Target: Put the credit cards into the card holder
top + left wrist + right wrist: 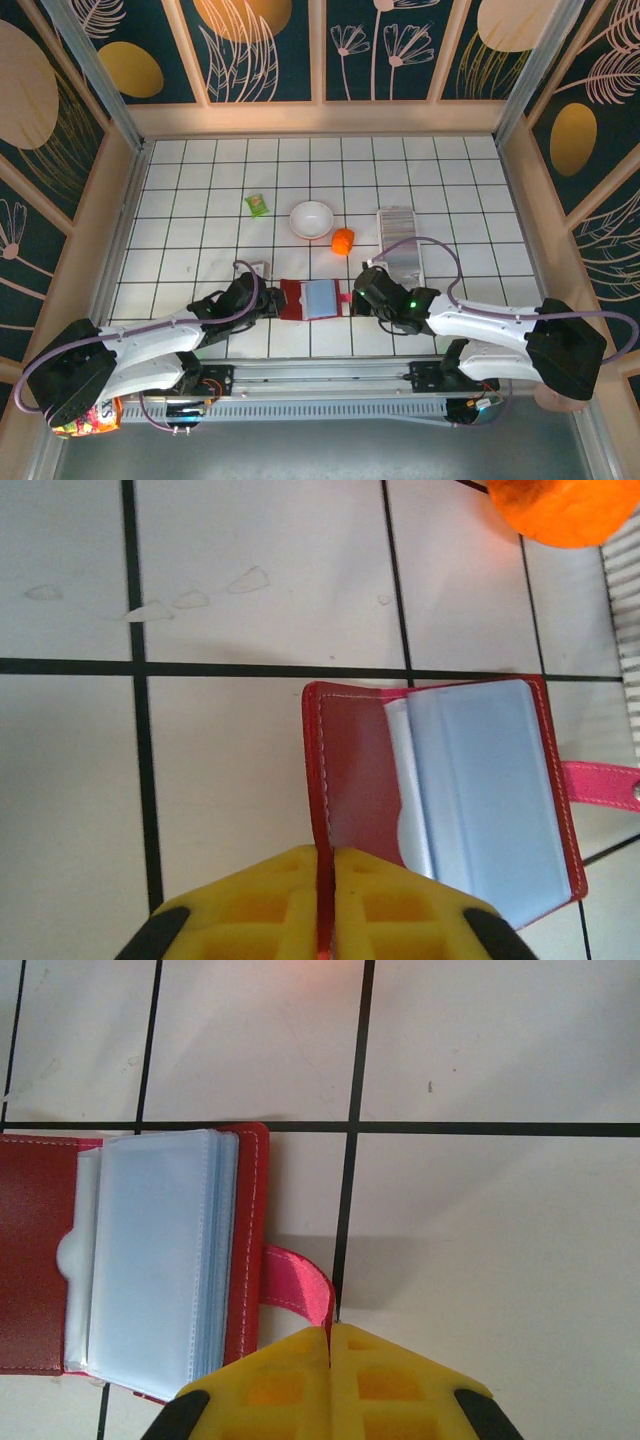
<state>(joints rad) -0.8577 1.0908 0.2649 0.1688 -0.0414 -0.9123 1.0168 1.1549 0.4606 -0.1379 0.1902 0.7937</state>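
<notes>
Open card holder [312,298] at frame centre on worktop [200,220]; left pincer [325,865] clenched on its red cover edge, right pincer [330,1345] clenched on its pink strap [300,1285]. Row of credit cards [402,262] just upper right of centre. Risk: either pincer releases, holder folds shut; thin strap slips.

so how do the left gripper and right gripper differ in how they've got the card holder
The left gripper pinches the edge of the card holder's red left cover; the right gripper pinches its pink strap instead. In the top view the left gripper sits at the holder's left side, the right gripper at its right. Both are shut, and the holder lies open between them.
</notes>
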